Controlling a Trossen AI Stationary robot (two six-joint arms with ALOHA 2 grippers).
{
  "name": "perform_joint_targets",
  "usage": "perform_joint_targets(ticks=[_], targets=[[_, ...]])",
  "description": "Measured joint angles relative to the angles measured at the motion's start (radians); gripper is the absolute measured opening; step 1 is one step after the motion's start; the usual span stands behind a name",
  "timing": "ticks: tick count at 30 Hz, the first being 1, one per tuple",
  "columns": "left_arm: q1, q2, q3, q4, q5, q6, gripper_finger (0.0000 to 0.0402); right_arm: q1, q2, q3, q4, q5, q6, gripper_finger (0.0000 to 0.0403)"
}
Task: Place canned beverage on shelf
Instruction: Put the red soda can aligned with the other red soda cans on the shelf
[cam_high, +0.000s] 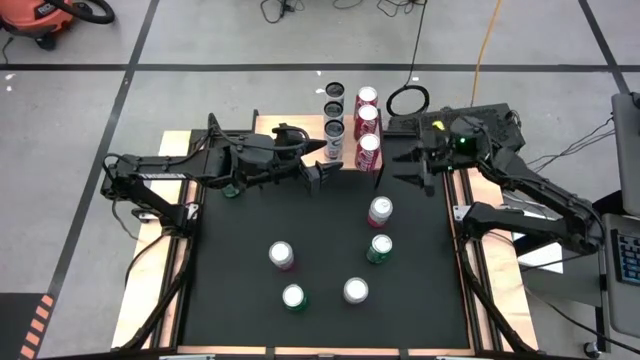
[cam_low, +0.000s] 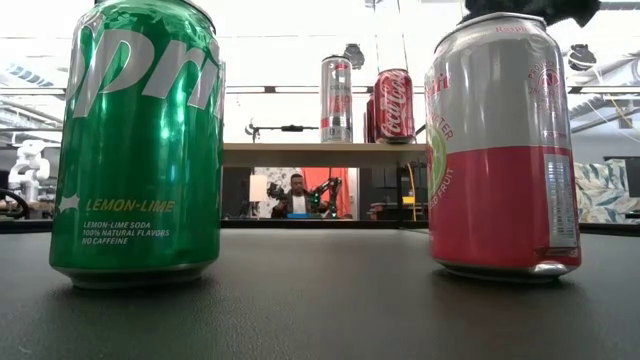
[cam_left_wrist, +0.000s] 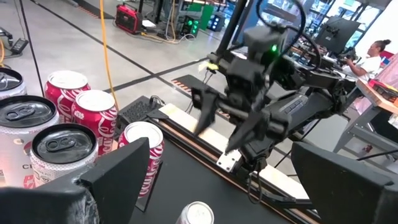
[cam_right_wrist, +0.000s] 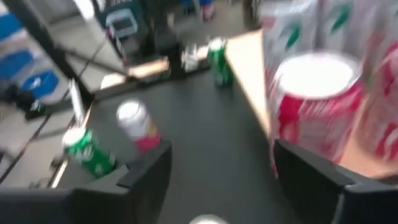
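In the right wrist view we see the right gripper's (cam_right_wrist: 217, 180) two dark fingers (cam_right_wrist: 146, 171) standing apart with nothing between them; a red can (cam_right_wrist: 317, 106) on the shelf (cam_right_wrist: 249, 68) sits just beyond one finger, and we cannot tell whether they touch. From above, this right gripper (cam_high: 408, 168) lies right of centre in the upper half of the frame, its fingers pointing left toward the cans. The left gripper (cam_high: 322, 178) sits left of it, just below the shelf's near end, fingers spread wide and empty; in its own wrist view the dark cans (cam_left_wrist: 56, 149) and red ones beside them stand beyond the left finger. The shelf (cam_high: 345, 150), a light wooden top at upper centre of the high view, carries two rows of three cans: dark-topped ones (cam_high: 333, 125) on the left, red ones (cam_high: 366, 122) on the right. Six more cans stand on the black table (cam_high: 230, 260) below: a pink can (cam_high: 380, 211), a green can (cam_high: 379, 247), another green one by the left arm, and three others toward lower centre. In the low view a green Sprite can (cam_low: 140, 140) and a pink-and-silver can (cam_low: 503, 145) fill the foreground, the shelf (cam_low: 320, 152) behind them.
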Motion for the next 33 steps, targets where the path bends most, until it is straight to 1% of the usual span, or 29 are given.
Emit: perform_joint_targets(ticks=[3, 7, 16, 23, 25, 33], targets=[[0.0, 0.0, 0.0, 0.0, 0.0, 0.0, 0.0393, 0.023, 0.011, 0.0, -0.063, 0.001, -0.063, 0.0219], [-0.001, 0.0, 0.0, 0.0, 0.0, -0.001, 0.0393, 0.045, 0.055, 0.0, -0.085, 0.005, -0.1, 0.0177], [-0.001, 0.0, 0.0, 0.0, -0.034, -0.003, 0.0393, 0.095, 0.189, 0.0, -0.079, 0.007, -0.167, 0.008], [-0.001, 0.0, 0.0, 0.0, -0.039, -0.003, 0.0393, 0.117, 0.259, 0.0, -0.002, 0.005, -0.222, 0.0011], [-0.001, 0.0, 0.0, 0.0, -0.039, -0.003, 0.0393, 0.117, 0.279, 0.0, 0.014, 0.005, -0.235, 0.0003], [-0.001, 0.0, 0.0, -0.001, -0.039, -0.002, 0.0393, 0.117, 0.35, -0.001, 0.108, 0.007, -0.225, 0.0001]])
